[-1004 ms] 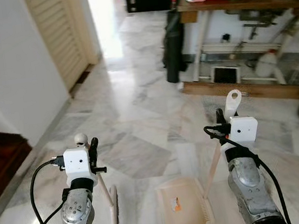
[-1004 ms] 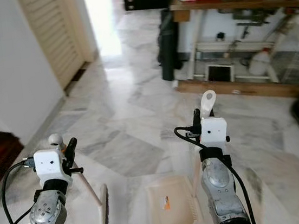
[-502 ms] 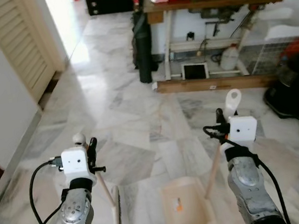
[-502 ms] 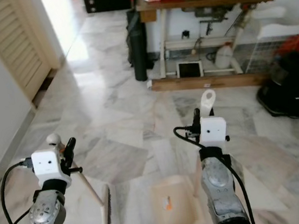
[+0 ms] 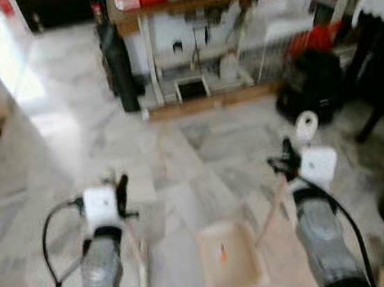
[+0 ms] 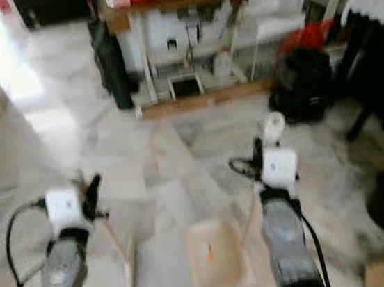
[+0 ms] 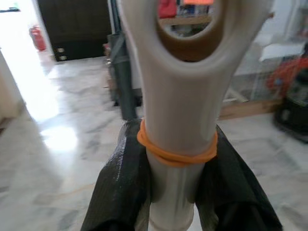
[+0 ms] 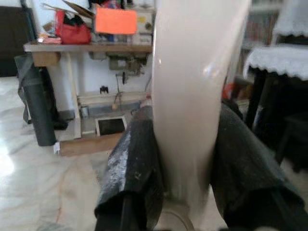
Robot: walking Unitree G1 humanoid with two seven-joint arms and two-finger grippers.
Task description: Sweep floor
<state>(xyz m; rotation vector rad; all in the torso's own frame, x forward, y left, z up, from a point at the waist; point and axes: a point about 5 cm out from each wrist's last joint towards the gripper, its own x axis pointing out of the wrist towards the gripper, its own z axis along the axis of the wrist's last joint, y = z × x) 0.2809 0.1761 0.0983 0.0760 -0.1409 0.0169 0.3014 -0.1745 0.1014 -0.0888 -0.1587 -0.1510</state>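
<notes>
Broom point(image 5: 143, 268) clamped in left hand point(image 7: 175, 192) | dustpan point(image 5: 227, 258) handle clamped in right hand point(image 8: 185, 159) | walking over marble floor point(image 5: 57, 132), views blurring | advice: keeping bristles and pan lip low.

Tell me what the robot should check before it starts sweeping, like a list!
1. Left gripper shut on the broom handle: ok.
2. Right gripper shut on the dustpan handle: ok.
3. Dustpan sits beside the broom head, apart: ok.
4. Dirt to sweep on the marble floor: cannot tell, picture blurred.
5. Cardboard box near the robot's right side: not ok, close.
</notes>
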